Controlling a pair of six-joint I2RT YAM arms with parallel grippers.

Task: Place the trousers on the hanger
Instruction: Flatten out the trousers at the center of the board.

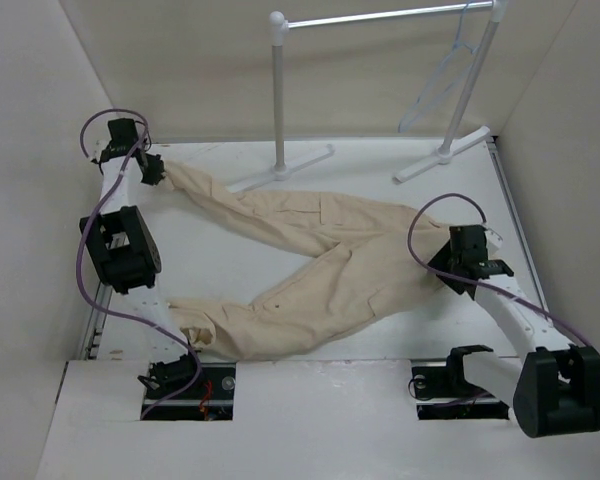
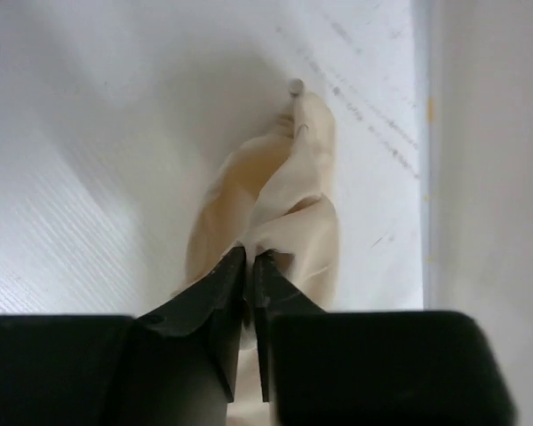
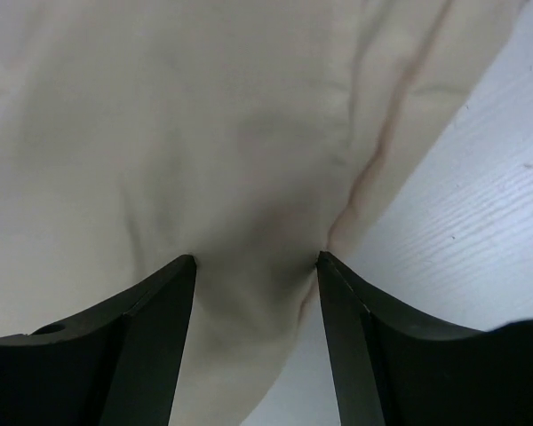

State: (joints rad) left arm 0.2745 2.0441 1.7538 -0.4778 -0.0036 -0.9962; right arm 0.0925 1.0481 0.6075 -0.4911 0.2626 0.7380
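White table (image 1: 215, 268), pale walls on three sides. Rack (image 1: 277, 90) of white tube stood at the far edge, with a metal bar (image 1: 380, 17) across its top.

Hanger (image 1: 432, 84): thin, pale, wire-like triangle. It hung by its hook from the right end of the bar, well clear of the cloth.

Trousers (image 1: 340, 250): tan, soft, matte weave with patch pockets. They lay flat on the table, long axis left to right. Waist was at the right and the legs forked leftward in a V. One leg ran to the far left corner, the other to the near left beside the left arm's base.

Left claw (image 1: 152, 168) was at the far cuff. Its wrist view showed the fingers nearly together and clenched on a bunched pinch of the trousers (image 2: 284, 195), the grip (image 2: 250, 266) being on the hem end.

Right claw (image 1: 458, 262) was at the waist. Its wrist view showed the jaws spread, not clamped (image 3: 256, 259), straddling a raised fold of the trousers (image 3: 204, 133) beside a seam. Bare table showed to the right.

Key relation: the hanger lay beyond and slightly right of the right claw, toward the far right corner. The right arm was much the nearer; the left claw was well apart from it, across the table.

Judgement: the waist needed gripping first. The limp cloth would sag and trail when lifted, and the hanger's thin wire would likely swing at a touch.
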